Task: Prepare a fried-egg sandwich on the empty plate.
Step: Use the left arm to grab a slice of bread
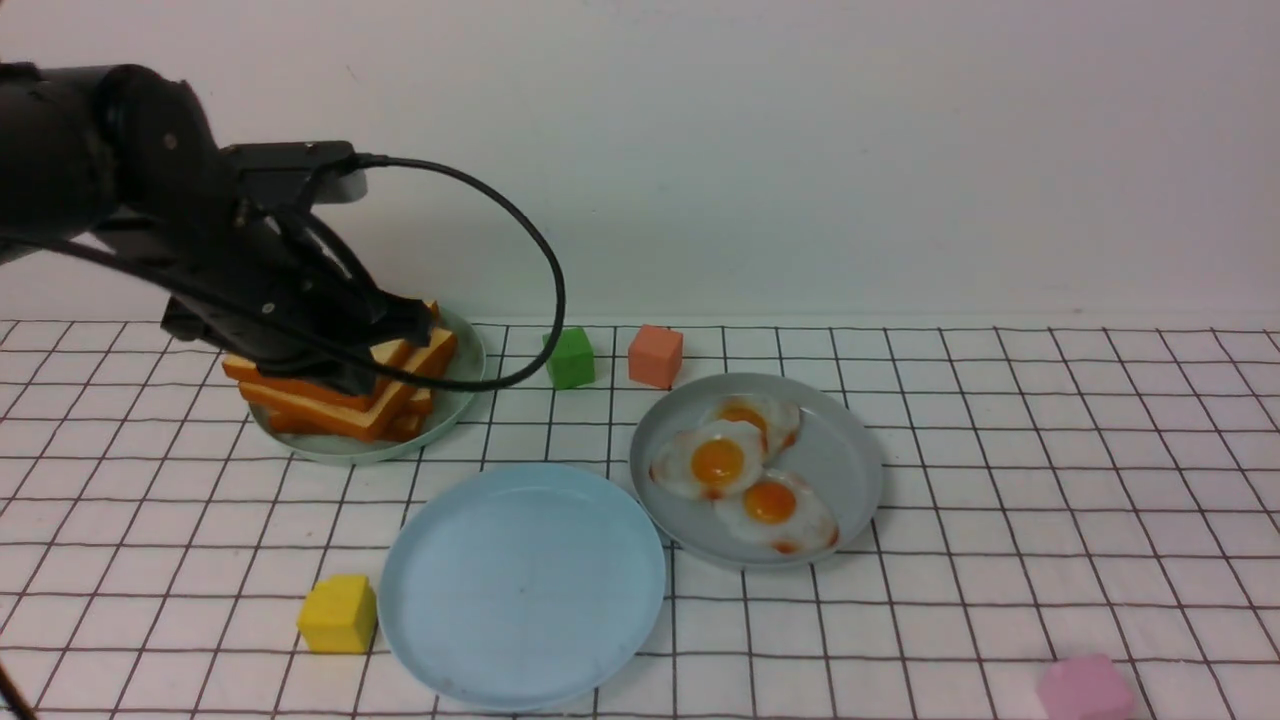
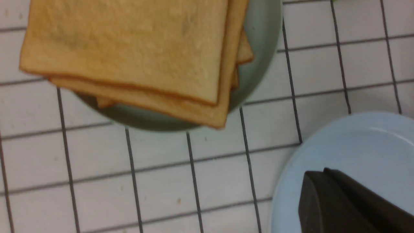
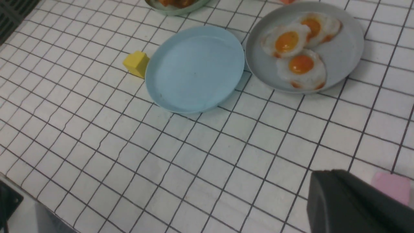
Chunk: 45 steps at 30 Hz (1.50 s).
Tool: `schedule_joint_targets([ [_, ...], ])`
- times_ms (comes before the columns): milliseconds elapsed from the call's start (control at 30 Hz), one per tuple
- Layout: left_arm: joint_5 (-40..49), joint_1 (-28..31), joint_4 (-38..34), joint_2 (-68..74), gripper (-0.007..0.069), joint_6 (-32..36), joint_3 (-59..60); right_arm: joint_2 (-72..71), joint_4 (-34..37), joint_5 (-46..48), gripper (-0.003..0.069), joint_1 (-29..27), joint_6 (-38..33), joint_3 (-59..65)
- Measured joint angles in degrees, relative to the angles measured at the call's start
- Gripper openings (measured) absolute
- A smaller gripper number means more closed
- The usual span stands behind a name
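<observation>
The empty sky-blue plate (image 1: 520, 590) lies at the front centre and also shows in the left wrist view (image 2: 355, 145) and the right wrist view (image 3: 194, 69). A pile of toast slices (image 1: 340, 400) (image 2: 129, 48) sits on a pale green plate (image 1: 468, 375) at the back left. Three fried eggs (image 1: 718, 462) (image 3: 286, 42) lie on a grey-blue plate (image 1: 850, 470) to the right. My left gripper (image 1: 415, 318) (image 2: 315, 174) hovers over the toast pile with its jaws together and nothing between them. My right gripper (image 3: 326, 173) is shut and empty above the table's front right; the front view does not show it.
A green cube (image 1: 570, 357) and an orange cube (image 1: 655, 355) stand behind the plates. A yellow cube (image 1: 338, 614) sits left of the blue plate. A pink block (image 1: 1085, 688) lies at the front right, near my right gripper. The left arm's cable loops over the toast plate.
</observation>
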Motion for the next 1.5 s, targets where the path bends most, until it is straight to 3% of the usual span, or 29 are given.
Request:
schedule_joint_targets([
  [267, -0.57, 0.24, 6.81, 9.85, 0.0033, -1.8, -10.05, 0.0, 0.25, -1.36, 0.001, 0.0, -0.06, 0.0],
  [367, -0.8, 0.24, 8.66, 11.76, 0.0103, -1.91, -11.86, 0.0, 0.37, -1.61, 0.001, 0.0, -1.18, 0.0],
  [400, -1.54, 0.24, 9.88, 12.64, 0.0166, -1.91, -12.35, 0.0, 0.37, -1.66, 0.0011, 0.0, -1.85, 0.0],
  [600, -4.41, 0.24, 12.88, 14.75, 0.0367, -1.91, -12.59, 0.0, 1.43, -2.59, 0.0014, 0.0, -2.58, 0.0],
  [800, -7.32, 0.24, 16.67, 16.99, 0.0424, -1.91, -12.63, 0.0, 1.48, -3.44, 0.0016, 0.0, -2.62, 0.0],
  [1133, -7.1, 0.24, 18.12, 19.04, 0.0425, -1.91, -12.94, 0.0, 1.65, -3.47, 0.0019, 0.0, -2.79, 0.0],
  [1267, -6.49, 0.24, 18.36, 19.11, 0.037, -1.91, -13.08, 0.0, 1.69, -3.47, 0.0022, 0.0, -2.79, 0.0],
  [1500, -4.57, -0.2, 17.36, 17.62, 0.0043, -1.81, -13.3, 0.0, 1.69, -3.47, 0.0028, 0.0, -2.79, 0.0],
])
